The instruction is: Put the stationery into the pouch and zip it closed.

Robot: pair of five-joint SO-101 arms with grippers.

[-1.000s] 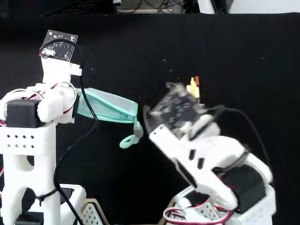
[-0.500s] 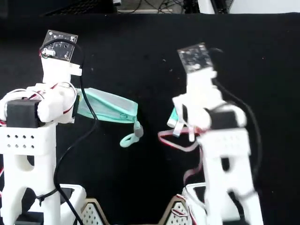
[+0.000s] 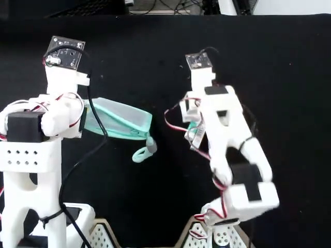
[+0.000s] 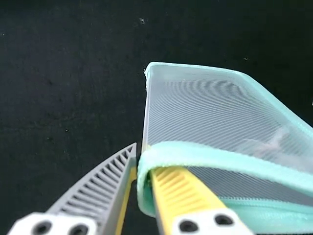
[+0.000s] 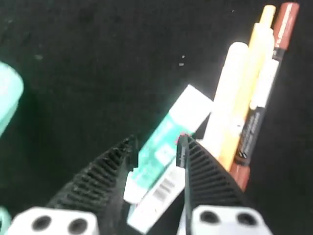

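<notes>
L end effector [image 4: 142, 159] is clamped on the pouch [image 4: 210, 112]. The yellow finger [image 4: 178, 188] sits inside the teal zip rim and the grey finger [image 4: 100, 188] is outside, w/ the pouch wall pinched between them. In the high view the pouch [image 3: 121, 121] sits left of the worktop [image 3: 269, 62] centre. The gripped end is toward the left edge beside the L arm [image 3: 57, 113], and the other end points at the middle. Its mesh side looks see-through and I can't make out any stationery inside. A teal strap loop [image 3: 142, 152] lies at the pouch's centre-side end, toward the near edge.

R arm [image 3: 222, 124] is bent down over the worktop's middle, just right of the pouch and apart from it. R end effector [image 5: 157, 142] has its black fingers parted, straddling a teal-and-white piece [image 5: 166, 137] that lies on the worktop. I can't tell if the tips touch it. A white barcode label [image 5: 156, 196] is on a separate white stick alongside that piece. Just beside it lie a white marker [image 5: 227, 93], an orange pen [image 5: 249, 88] and a brown pencil [image 5: 274, 54], side by side, roughly parallel and touching. All the stationery is on the worktop, outside the pouch, and the zip is not closed at the gripped end.
</notes>
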